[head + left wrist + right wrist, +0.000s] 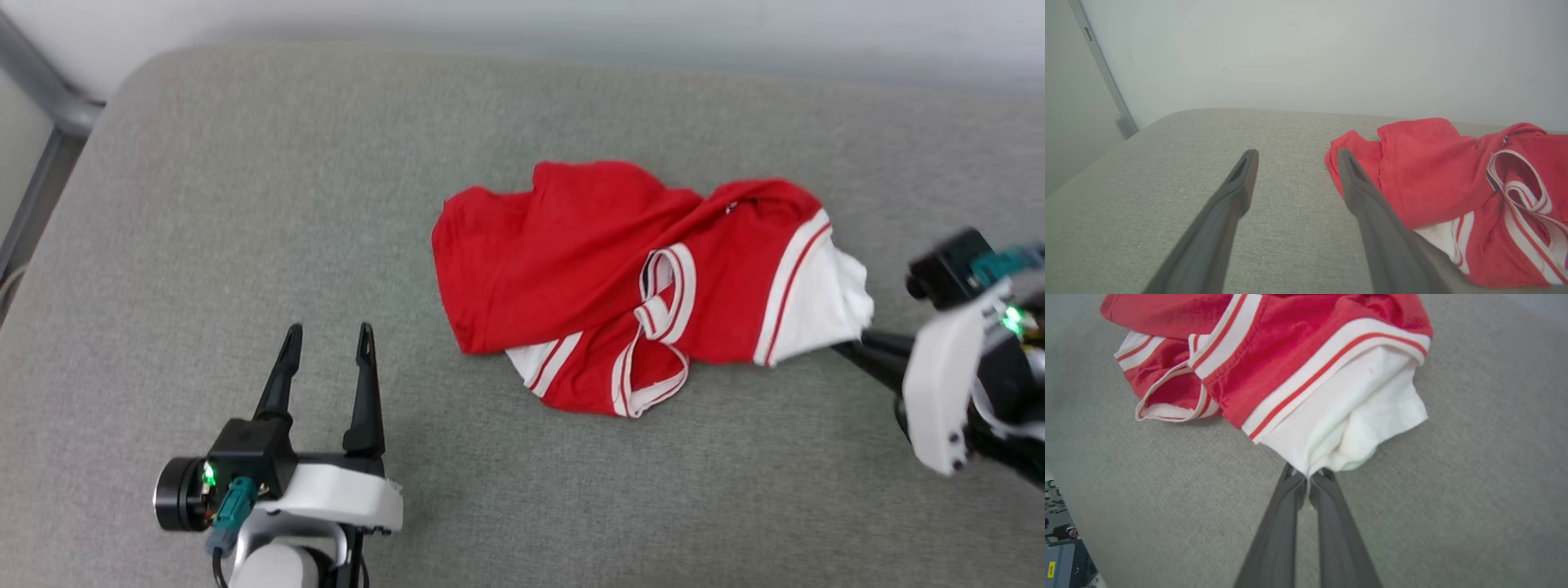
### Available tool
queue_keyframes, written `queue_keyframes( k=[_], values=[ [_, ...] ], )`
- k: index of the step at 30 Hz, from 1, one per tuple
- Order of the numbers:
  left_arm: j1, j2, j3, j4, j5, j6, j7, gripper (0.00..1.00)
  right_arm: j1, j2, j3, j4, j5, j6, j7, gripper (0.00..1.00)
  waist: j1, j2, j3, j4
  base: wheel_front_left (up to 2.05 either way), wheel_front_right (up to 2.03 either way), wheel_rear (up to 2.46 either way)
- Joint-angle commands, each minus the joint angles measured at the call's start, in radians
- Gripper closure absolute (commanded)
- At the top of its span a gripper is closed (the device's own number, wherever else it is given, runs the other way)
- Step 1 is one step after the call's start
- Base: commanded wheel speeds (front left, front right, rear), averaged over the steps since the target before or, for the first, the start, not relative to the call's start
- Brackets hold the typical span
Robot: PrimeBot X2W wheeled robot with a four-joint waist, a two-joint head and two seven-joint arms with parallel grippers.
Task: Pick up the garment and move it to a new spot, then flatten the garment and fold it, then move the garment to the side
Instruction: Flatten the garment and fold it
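Grey woven upholstery (245, 245) spreads under and all round the crumpled red T-shirt (571, 261). Soft, light and limp, the T-shirt will likely sag and trail when lifted, so a sleeve or hem edge is the best hold. The right gripper (1307, 478) is pinched tight on the edge of its white sleeve (1355, 416). The left gripper (326, 339) stands spread and empty, well apart from the T-shirt's opposite side.

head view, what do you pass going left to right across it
grey metal frame → left gripper, open → garment → white sleeve of the garment → right gripper, shut on that sleeve
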Motion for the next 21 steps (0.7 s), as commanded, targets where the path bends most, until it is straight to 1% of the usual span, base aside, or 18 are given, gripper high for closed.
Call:
queue_keyframes(
  k=[1,4,9,11,15,21],
  values=[
    [0.021,-0.001,0.007,0.000,0.005,-0.004,-0.003,0.00,0.061,-0.029,-0.015,-0.024,0.016,-0.001,-0.028,1.00,0.0000,0.0000,-0.060,-0.035,0.00,0.00,0.00],
    [0.053,-0.001,0.017,0.001,0.007,-0.005,-0.003,0.00,0.177,-0.070,-0.064,-0.059,0.055,-0.001,-0.085,1.00,0.0000,0.0000,-0.097,-0.055,0.00,0.00,0.00],
    [0.094,-0.001,0.033,-0.005,0.013,-0.008,-0.003,0.00,0.393,-0.106,-0.161,-0.069,0.110,-0.001,-0.148,1.00,0.0000,0.0000,-0.137,-0.085,0.00,0.00,0.00],
    [0.104,-0.001,0.039,-0.008,0.018,-0.011,-0.003,0.00,0.472,-0.115,-0.202,-0.051,0.124,-0.001,-0.163,1.00,0.0000,0.0000,-0.144,-0.094,0.00,0.00,0.00],
    [0.111,-0.001,0.044,-0.009,0.025,-0.016,-0.003,0.00,0.599,-0.114,-0.284,0.008,0.160,-0.001,-0.175,1.00,0.0000,0.0000,-0.149,-0.104,0.00,0.00,0.00],
    [0.101,-0.001,0.036,0.000,0.025,-0.018,-0.003,0.00,0.715,-0.094,-0.375,0.141,0.192,-0.001,-0.162,1.00,0.0000,0.0000,-0.146,-0.103,0.00,0.00,0.00]
  ],
)
